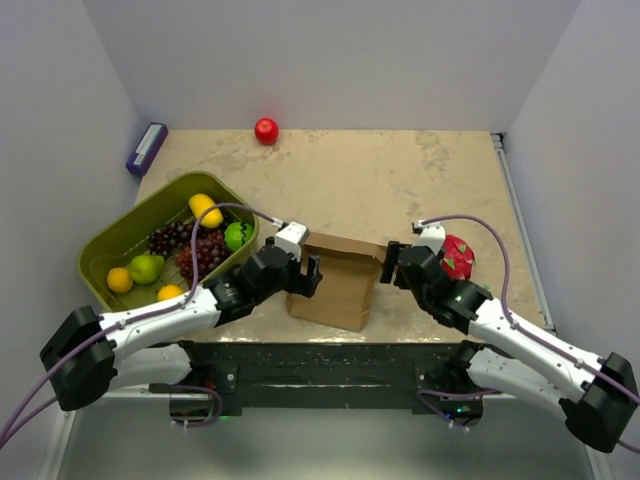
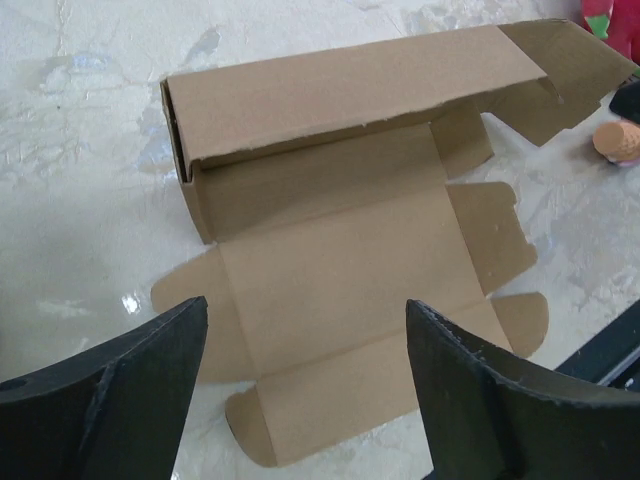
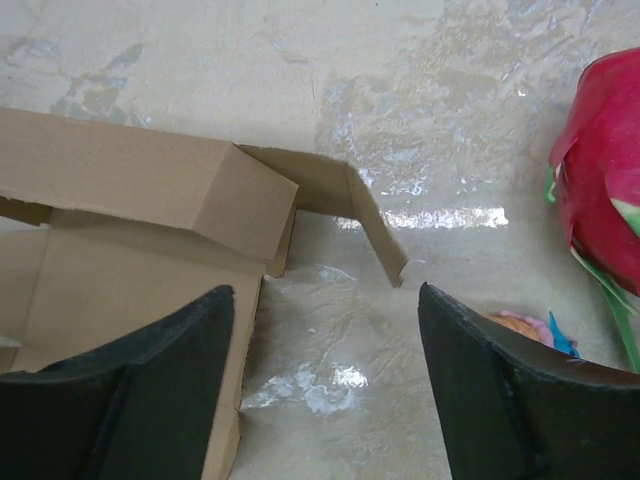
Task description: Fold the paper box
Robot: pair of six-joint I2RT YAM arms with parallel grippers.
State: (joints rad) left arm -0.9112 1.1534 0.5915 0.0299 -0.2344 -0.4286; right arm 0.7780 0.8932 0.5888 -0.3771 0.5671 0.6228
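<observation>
At the near middle of the table (image 1: 420, 180), between my two hands, the paper box (image 1: 335, 282) lies half made. Its base panel (image 2: 330, 270) is flat on the table. The far long wall (image 2: 350, 90) is already rolled over into a hollow ridge along the back edge. The near flap (image 2: 330, 410) and the small side tabs lie flat and unfolded.

My left hand (image 1: 312, 277) sits at the box's left end and my right hand (image 1: 386, 268) at its right end. Both are released: the fingers (image 2: 130, 390) of the left stand wide apart above the base panel with nothing between them. Those of the right (image 3: 500, 400) are spread over bare table just beside the box's corner, gripping nothing.

At the right end a loose end flap (image 3: 375, 225) stands half up and leans outward, not tucked in. The red toy fruit (image 3: 600, 170) lies close by on that side. The green fruit basket (image 1: 95, 255) is on my left, apart from the work.

I judge the step in hand to be the ends, with one long side formed and the short walls not yet raised. The next move, as I see it, calls for my right hand to catch that loose flap and swing it in against the ridge. My left should press the base so the thin sheet does not slide. The cardboard looks light and springy, so the creases may open again unless held.
</observation>
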